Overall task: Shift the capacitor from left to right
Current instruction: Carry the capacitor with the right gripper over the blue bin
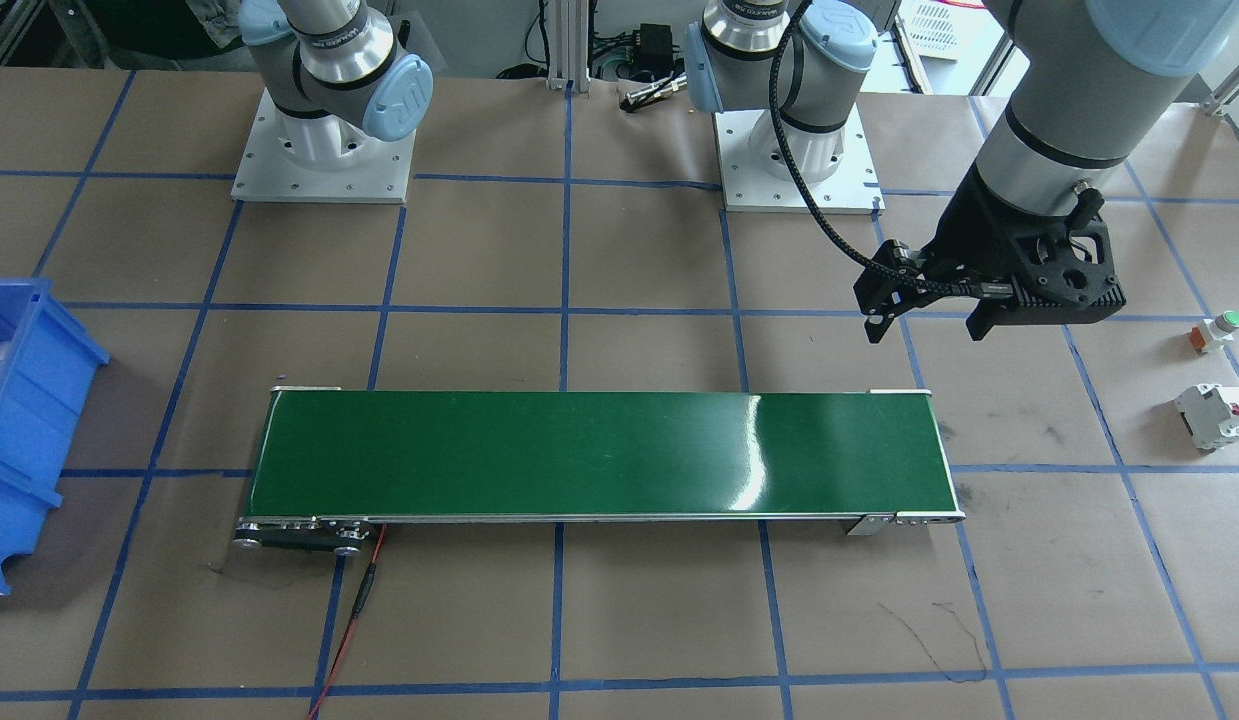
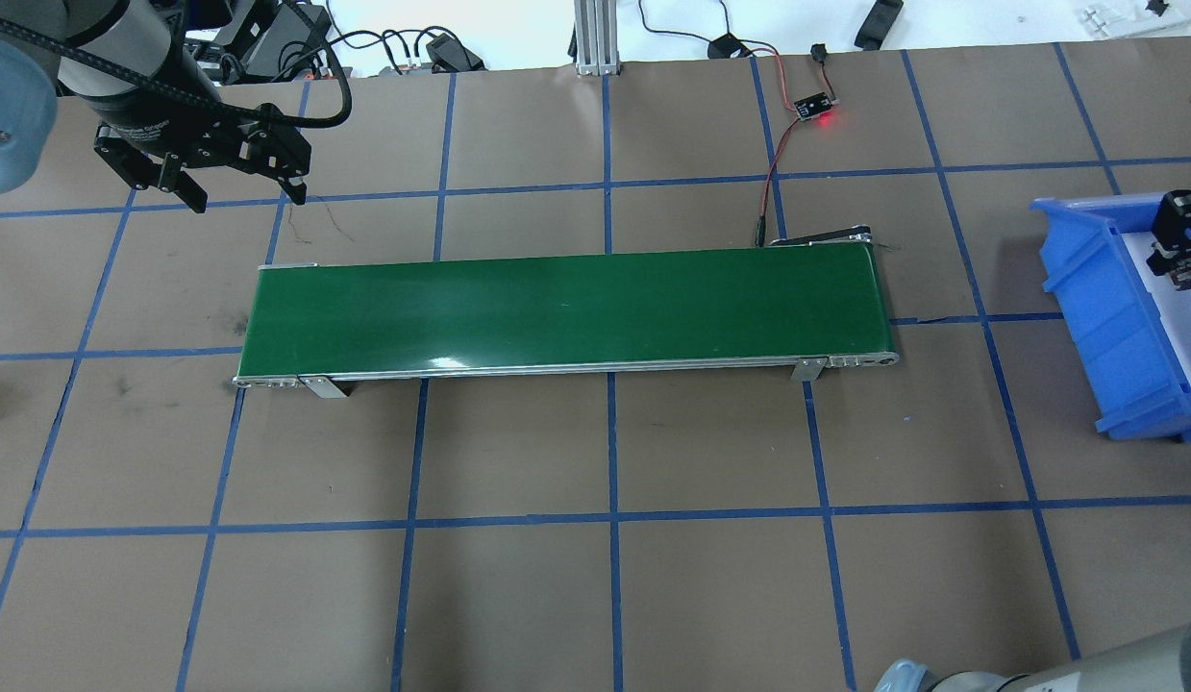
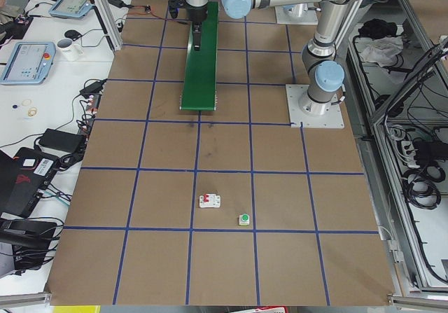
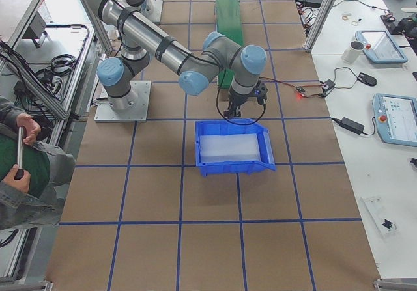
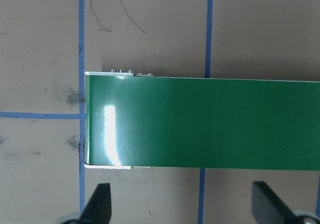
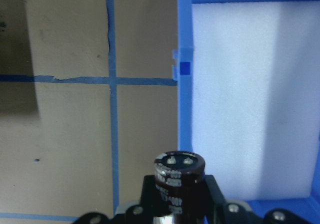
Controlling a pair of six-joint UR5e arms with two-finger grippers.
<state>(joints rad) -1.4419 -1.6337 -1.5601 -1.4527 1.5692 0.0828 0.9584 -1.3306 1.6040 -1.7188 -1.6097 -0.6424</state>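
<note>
The right gripper clamps the capacitor over the edge of the blue bin.
The black capacitor sits between the jaws above the bin's wall, beside the white foam pad inside. The left gripper hangs with fingers spread wide, near the green belt at its end on the robot's left.

We list: capacitor, lower body hidden within right gripper, print too blurred for us to read; blue bin, cut off by overhead view's right edge.
</note>
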